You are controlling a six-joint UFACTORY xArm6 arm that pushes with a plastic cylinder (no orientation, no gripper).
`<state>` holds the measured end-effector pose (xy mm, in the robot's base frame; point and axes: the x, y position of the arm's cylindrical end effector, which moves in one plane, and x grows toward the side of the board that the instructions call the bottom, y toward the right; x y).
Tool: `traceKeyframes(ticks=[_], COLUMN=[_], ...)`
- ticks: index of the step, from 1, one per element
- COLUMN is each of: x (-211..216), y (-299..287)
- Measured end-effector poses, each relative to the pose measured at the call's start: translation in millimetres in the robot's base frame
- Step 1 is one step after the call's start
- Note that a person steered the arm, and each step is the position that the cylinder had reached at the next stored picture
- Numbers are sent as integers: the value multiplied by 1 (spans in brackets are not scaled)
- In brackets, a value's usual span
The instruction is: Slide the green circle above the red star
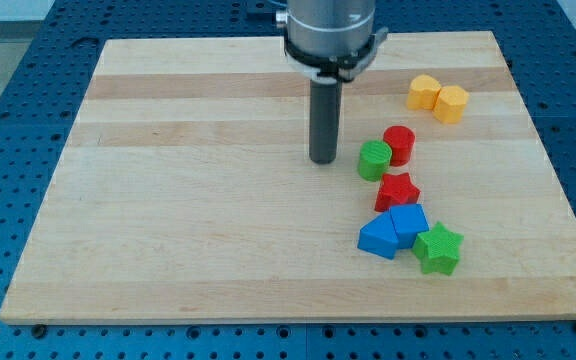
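Observation:
The green circle (pixel 374 160) stands on the wooden board, right of centre. The red star (pixel 397 190) lies just below and to its right, almost touching it. A red circle (pixel 399 144) touches the green circle's upper right side. My tip (pixel 323 160) rests on the board to the left of the green circle, a small gap away, at about the same height in the view.
Two blue blocks (pixel 393 230) sit below the red star, with a green star (pixel 438 248) at their right. Two yellow blocks (pixel 437 97) lie at the view's upper right. The board (pixel 188 200) is ringed by a blue perforated table.

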<state>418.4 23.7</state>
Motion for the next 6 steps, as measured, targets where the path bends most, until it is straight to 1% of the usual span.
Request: traceKeyframes(ticks=[2,6], x=[6,12], y=[34,67])
